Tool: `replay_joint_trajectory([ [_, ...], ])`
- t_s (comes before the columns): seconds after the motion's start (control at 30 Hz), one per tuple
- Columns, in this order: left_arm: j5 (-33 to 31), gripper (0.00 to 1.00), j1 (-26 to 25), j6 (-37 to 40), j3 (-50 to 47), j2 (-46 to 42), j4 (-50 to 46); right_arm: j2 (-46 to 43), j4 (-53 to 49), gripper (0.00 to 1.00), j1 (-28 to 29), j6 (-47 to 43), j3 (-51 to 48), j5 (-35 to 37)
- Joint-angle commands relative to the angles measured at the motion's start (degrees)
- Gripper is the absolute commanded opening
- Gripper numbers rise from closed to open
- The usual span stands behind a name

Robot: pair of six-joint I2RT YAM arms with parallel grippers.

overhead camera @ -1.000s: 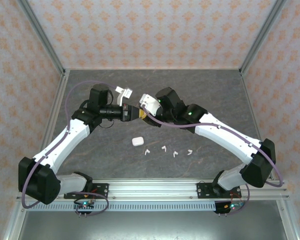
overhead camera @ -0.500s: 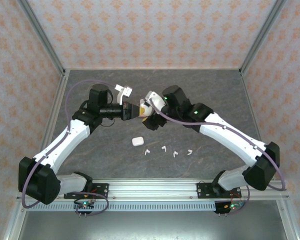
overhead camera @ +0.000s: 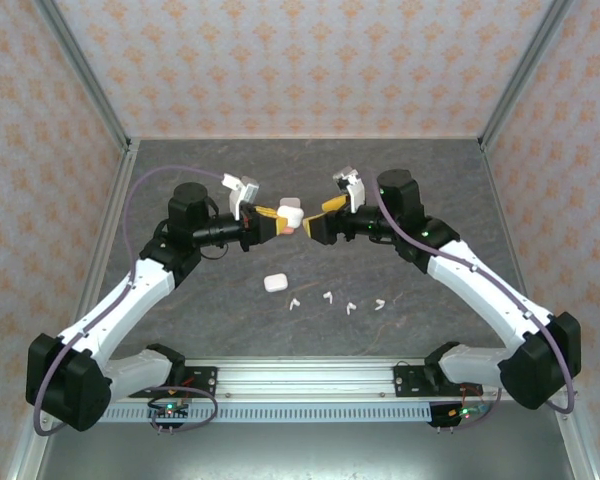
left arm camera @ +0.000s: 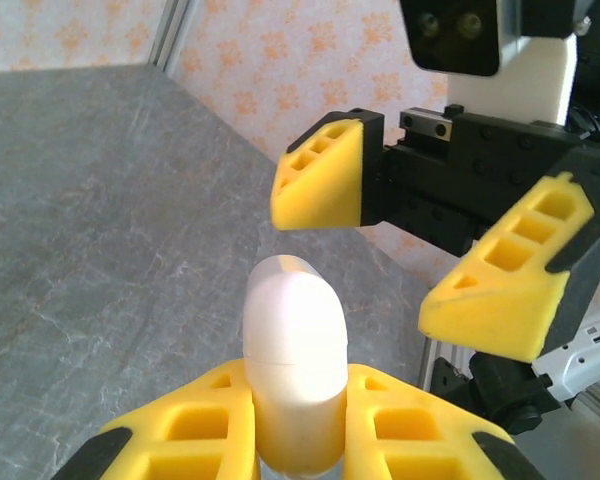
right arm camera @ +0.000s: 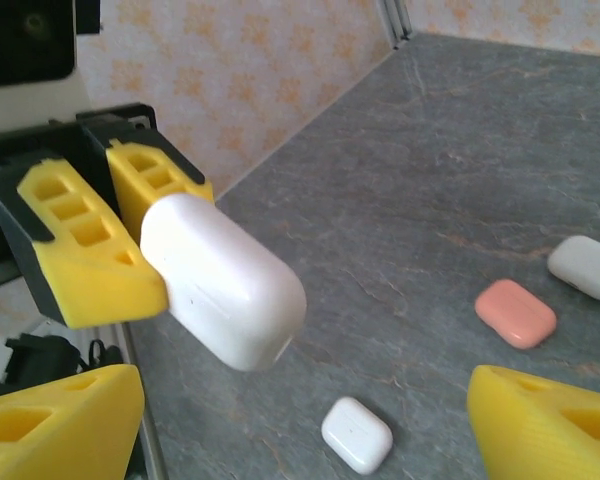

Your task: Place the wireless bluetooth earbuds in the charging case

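A closed white charging case (overhead camera: 290, 212) hangs above the table, with my left gripper (overhead camera: 279, 219) shut on its lower half. In the left wrist view the case (left arm camera: 294, 345) stands upright between my yellow fingers (left arm camera: 185, 425). My right gripper (overhead camera: 323, 216) faces it from the right, open and a little apart from it. In the right wrist view the held case (right arm camera: 223, 280) floats ahead of my right gripper (right arm camera: 305, 430), untouched by it. Several small white earbuds (overhead camera: 328, 297) lie in a row on the table near the front, from the leftmost (overhead camera: 294, 303) to the rightmost (overhead camera: 380, 303).
A second white case (overhead camera: 274, 283) lies shut on the grey table (overhead camera: 180, 180), just left of the earbud row, the same case (right arm camera: 357, 434) below my right jaws. A salmon-pink case (right arm camera: 516, 313) and a pale grey case (right arm camera: 586, 267) lie farther back. Patterned walls enclose three sides.
My right gripper opened, let go of the white case and drew back to the right. The left gripper kept hold of the case and rose slightly.
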Motion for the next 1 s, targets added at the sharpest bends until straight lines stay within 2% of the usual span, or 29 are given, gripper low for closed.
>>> replay_joint_trajectory([
  [0.0,-0.44,0.15,-0.55,2.86,-0.41,-1.5,3.55,1.31,4.84,0.83,-0.08,2.7,1.28,-1.87],
  [0.4,0.98,0.14,-1.59,5.96,0.79,-1.06,0.4,4.17,2.77,0.75,-0.1,1.53,4.6,1.51],
  [0.97,0.86,0.13,-1.79,7.72,0.91,-0.75,-0.27,6.26,-2.4,0.75,-0.77,0.12,8.35,2.78],
])
